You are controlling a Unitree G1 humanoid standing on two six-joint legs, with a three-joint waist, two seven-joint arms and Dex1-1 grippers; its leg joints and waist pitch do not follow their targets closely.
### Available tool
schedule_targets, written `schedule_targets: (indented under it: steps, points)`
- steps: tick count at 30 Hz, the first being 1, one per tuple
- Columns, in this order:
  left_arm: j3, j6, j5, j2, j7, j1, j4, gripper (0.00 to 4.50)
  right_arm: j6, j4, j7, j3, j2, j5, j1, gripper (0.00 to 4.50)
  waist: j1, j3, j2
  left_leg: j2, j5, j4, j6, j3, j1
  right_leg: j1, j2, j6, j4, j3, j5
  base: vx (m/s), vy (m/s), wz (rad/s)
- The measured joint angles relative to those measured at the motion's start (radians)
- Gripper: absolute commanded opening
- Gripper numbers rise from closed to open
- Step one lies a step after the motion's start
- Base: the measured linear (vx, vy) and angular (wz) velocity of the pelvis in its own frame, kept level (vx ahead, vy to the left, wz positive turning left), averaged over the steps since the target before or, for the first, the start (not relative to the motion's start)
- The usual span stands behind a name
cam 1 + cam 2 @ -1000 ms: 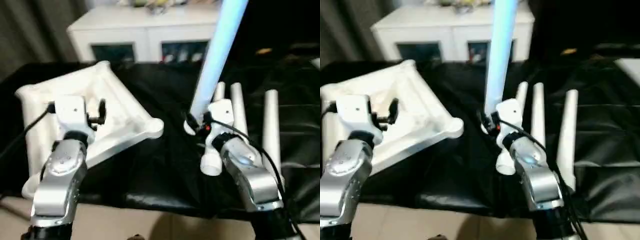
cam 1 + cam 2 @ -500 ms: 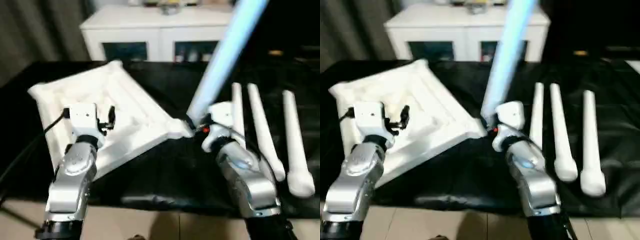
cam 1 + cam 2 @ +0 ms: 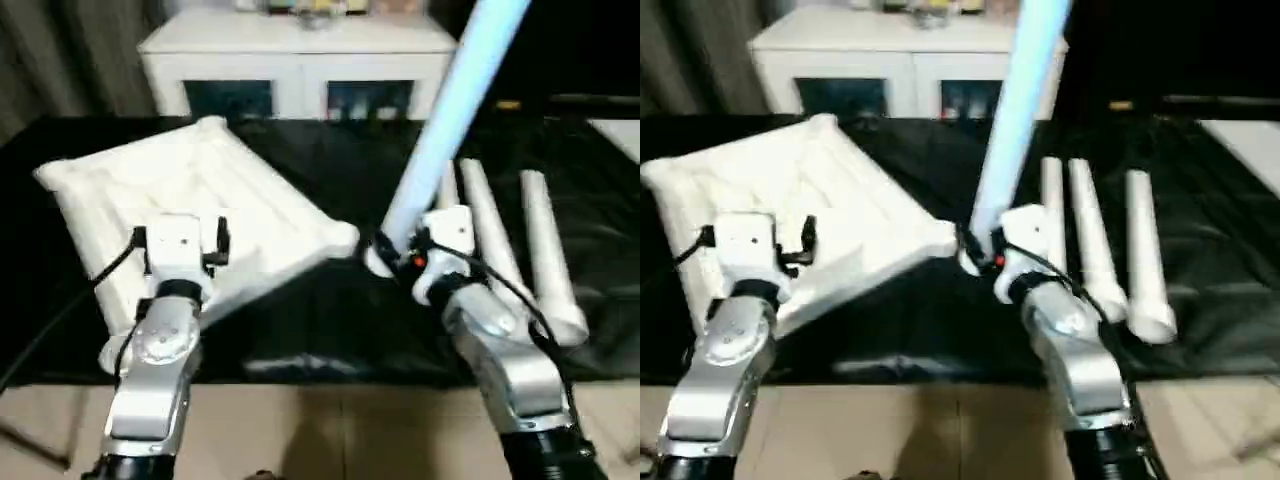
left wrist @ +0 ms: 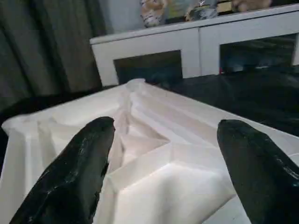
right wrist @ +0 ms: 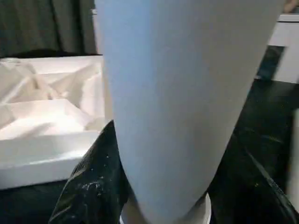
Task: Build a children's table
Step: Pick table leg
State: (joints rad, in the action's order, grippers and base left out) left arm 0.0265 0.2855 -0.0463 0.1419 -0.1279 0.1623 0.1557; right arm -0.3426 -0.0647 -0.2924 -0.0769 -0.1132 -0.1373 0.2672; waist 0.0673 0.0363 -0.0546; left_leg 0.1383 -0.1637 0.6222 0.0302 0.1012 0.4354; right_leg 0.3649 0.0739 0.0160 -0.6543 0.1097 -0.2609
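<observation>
The children's table lies in parts on a black cloth. Its square white top [image 3: 210, 185] rests upside down at the left, ribbed underside up. My left gripper [image 3: 180, 236] hovers open over the top's near part; in the left wrist view both black fingers [image 4: 79, 172] stand wide apart with the ribs [image 4: 159, 154] between them. My right gripper [image 3: 395, 250] is shut on the lower end of one white leg [image 3: 450, 110], which rises tilted up to the right, its foot just beside the top's right corner [image 3: 340, 238]. Three more legs [image 3: 545, 250] lie side by side at the right.
A white cabinet [image 3: 300, 60] with dark glass doors stands behind the table. The black cloth [image 3: 330, 310] ends at the near edge, with beige floor [image 3: 330, 430] below. Grey curtains [image 3: 60, 50] hang at the back left.
The camera has shifted. The held leg's lower end has come closer to the top's right corner. My left gripper stays open over the top.
</observation>
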Motion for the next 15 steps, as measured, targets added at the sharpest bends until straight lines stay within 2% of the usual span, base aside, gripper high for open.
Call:
schedule_targets:
  steps: [1, 2, 3, 5, 6, 7, 8, 9, 10, 11, 12, 13, 14, 15]
  points:
    - [0.004, 0.005, 0.0, -0.002, -0.01, 0.0, 0.0, 3.95, 0.0, 0.0, -0.001, -0.001, 0.002, 0.003, 0.001, 1.9, -0.006, 0.001, 0.0, -0.003, 0.0, -0.004, 0.0, -0.005, 0.005, -0.004, 0.001, -0.002, 0.006, 0.005, 0.009, -0.068, 0.022, -0.15]
    - [0.006, 0.011, 0.0, -0.007, -0.017, 0.004, 0.0, 3.95, 0.0, 0.0, -0.002, -0.001, 0.005, 0.003, 0.001, 1.9, -0.013, 0.003, -0.004, -0.023, 0.0, -0.01, 0.0, -0.029, 0.01, -0.006, 0.012, -0.003, 0.009, 0.019, 0.014, -0.066, 0.034, 0.15]
    - [0.007, 0.013, 0.0, -0.013, -0.021, 0.008, 0.0, 3.95, 0.0, 0.001, -0.006, -0.004, 0.001, 0.003, 0.001, 1.9, -0.025, 0.004, -0.003, -0.054, 0.0, -0.019, 0.0, -0.068, 0.012, -0.008, 0.018, -0.004, 0.012, 0.026, 0.014, -0.066, 0.034, 0.15]
    - [0.007, 0.018, -0.003, -0.015, -0.022, 0.008, 0.0, 3.95, 0.0, 0.001, -0.01, -0.011, 0.001, 0.005, 0.002, 1.9, -0.037, 0.009, -0.01, -0.09, 0.005, -0.033, 0.009, -0.123, 0.005, -0.018, 0.011, -0.013, 0.016, 0.022, 0.019, 0.002, -0.007, 0.51]
    - [0.008, 0.021, -0.011, -0.015, -0.022, 0.01, 0.0, 3.95, -0.001, 0.002, -0.009, -0.015, 0.002, 0.005, 0.002, 1.9, -0.039, 0.011, -0.014, -0.11, 0.011, -0.046, 0.019, -0.161, 0.0, -0.024, -0.004, -0.029, 0.01, 0.007, 0.011, 0.008, -0.036, 0.56]
    - [0.01, 0.022, -0.012, -0.015, -0.022, 0.012, 0.0, 3.95, -0.001, 0.003, -0.008, -0.017, 0.002, 0.006, 0.002, 1.9, -0.038, 0.011, -0.014, -0.119, 0.014, -0.054, 0.024, -0.178, -0.003, -0.024, -0.013, -0.045, 0.004, -0.002, 0.002, -0.021, -0.102, 0.61]
    - [0.018, 0.031, -0.01, -0.018, -0.022, 0.014, 0.0, 3.95, -0.004, 0.01, -0.007, -0.021, 0.004, 0.007, 0.004, 1.9, -0.036, 0.011, -0.01, -0.131, 0.022, -0.074, 0.037, -0.207, -0.012, -0.02, -0.037, -0.079, -0.009, -0.028, -0.019, -0.012, -0.19, 0.59]
    - [0.023, 0.041, -0.01, -0.02, -0.023, 0.015, 0.002, 3.95, -0.008, 0.012, -0.008, -0.021, 0.008, 0.004, 0.005, 1.9, -0.023, 0.012, -0.004, -0.119, 0.022, -0.084, 0.038, -0.199, -0.017, -0.018, -0.058, -0.081, -0.013, -0.046, -0.019, -0.012, -0.19, 0.59]
    - [0.027, 0.046, -0.009, -0.022, -0.024, 0.016, 0.002, 3.95, -0.008, 0.012, -0.009, -0.021, 0.007, 0.003, 0.005, 1.9, -0.015, 0.013, 0.002, -0.109, 0.017, -0.078, 0.043, -0.185, -0.016, -0.017, -0.063, -0.072, -0.011, -0.048, -0.014, -0.029, -0.258, 0.54]
    - [0.035, 0.05, 0.0, -0.026, -0.021, 0.017, 0.004, 3.95, -0.01, 0.012, -0.01, -0.022, 0.002, 0.004, 0.005, 1.9, 0.003, 0.017, 0.008, -0.09, -0.033, -0.028, 0.037, -0.146, -0.009, -0.017, -0.065, -0.069, -0.01, -0.045, -0.01, -0.035, -0.24, 0.2]
    - [0.041, 0.053, 0.017, -0.031, -0.014, 0.016, 0.004, 3.95, -0.013, 0.013, -0.011, -0.023, -0.004, 0.006, 0.001, 1.9, 0.029, 0.019, 0.013, -0.06, -0.058, 0.077, 0.009, -0.091, -0.008, -0.022, -0.066, -0.07, -0.011, -0.047, -0.01, -0.035, -0.24, 0.2]
    - [0.04, 0.053, 0.028, -0.032, -0.008, 0.019, 0.005, 3.95, -0.014, 0.01, -0.011, -0.023, -0.006, 0.007, 0.001, 1.9, 0.039, 0.018, 0.023, -0.053, -0.059, 0.102, 0.004, -0.069, -0.019, -0.018, -0.066, -0.07, -0.01, -0.052, -0.01, 0.029, -0.191, -0.12]
    - [0.038, 0.053, 0.037, -0.034, -0.003, 0.03, 0.005, 3.95, -0.014, 0.004, -0.011, -0.021, -0.008, 0.007, 0.001, 1.9, 0.043, 0.015, 0.021, -0.053, -0.058, 0.09, -0.001, -0.057, -0.035, -0.008, -0.066, -0.068, -0.008, -0.053, -0.008, 0.019, -0.156, 0.1]
    - [0.04, 0.053, 0.063, -0.043, 0.011, 0.045, 0.011, 3.95, -0.016, 0.004, -0.01, -0.012, -0.014, 0.01, 0.001, 1.9, 0.045, 0.01, 0.015, -0.048, -0.06, 0.026, -0.008, -0.041, -0.061, 0.012, -0.078, -0.071, -0.008, -0.061, 0.006, 0.019, -0.156, 0.1]
